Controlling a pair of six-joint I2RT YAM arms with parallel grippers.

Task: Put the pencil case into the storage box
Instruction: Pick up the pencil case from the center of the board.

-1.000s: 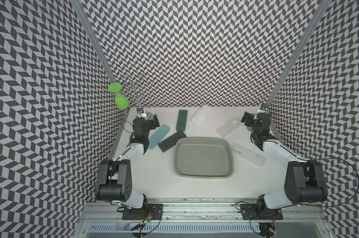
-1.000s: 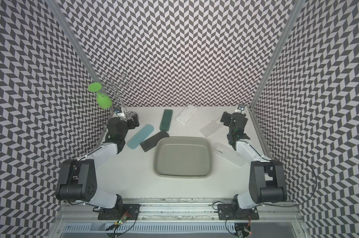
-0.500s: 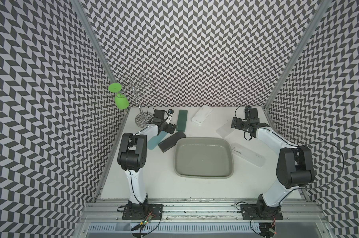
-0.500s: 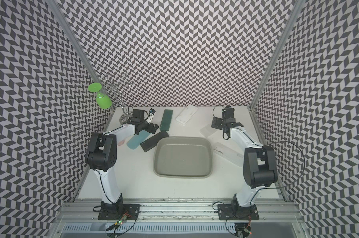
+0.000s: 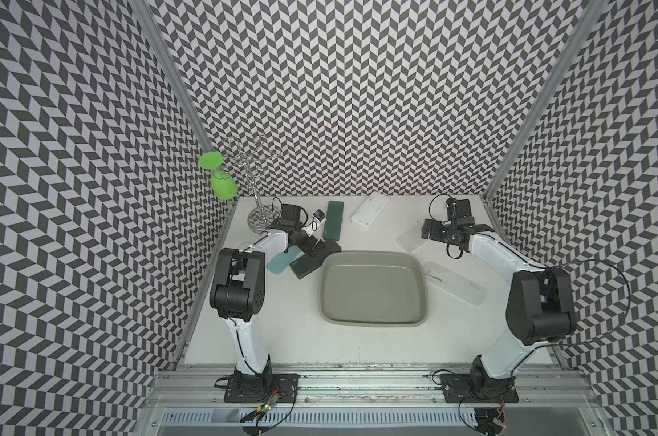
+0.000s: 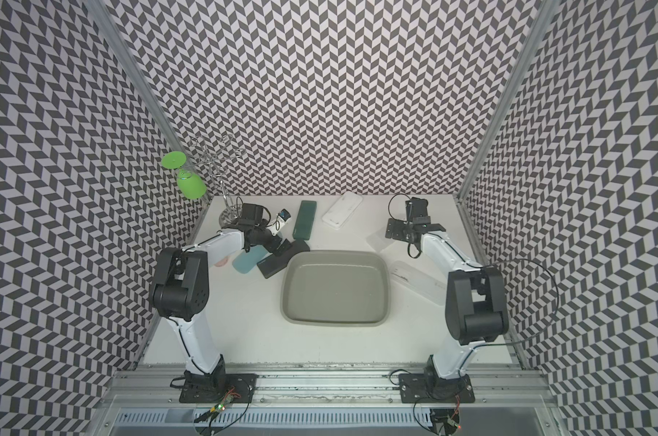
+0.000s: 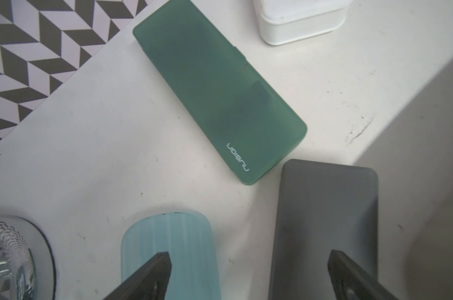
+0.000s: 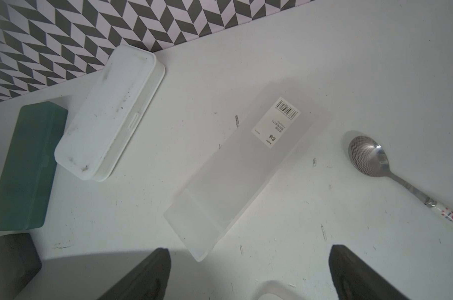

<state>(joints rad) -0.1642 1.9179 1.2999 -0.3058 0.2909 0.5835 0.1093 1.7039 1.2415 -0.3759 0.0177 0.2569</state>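
The grey storage box sits mid-table with nothing in it. Several pencil cases lie around it. Left of the box are a light blue case and a dark grey case; behind them lies a dark green case. My left gripper hangs open above the blue and grey cases, holding nothing. A frosted clear case lies back right, with my open, empty right gripper beside its end.
A white case lies at the back, and another clear case lies right of the box. A spoon rests near the right gripper. A wire rack with a green glass stands back left.
Both arms have lowered their grippers toward the table. The left gripper came over the blue and grey cases, the right one toward the clear case. Both stayed open.
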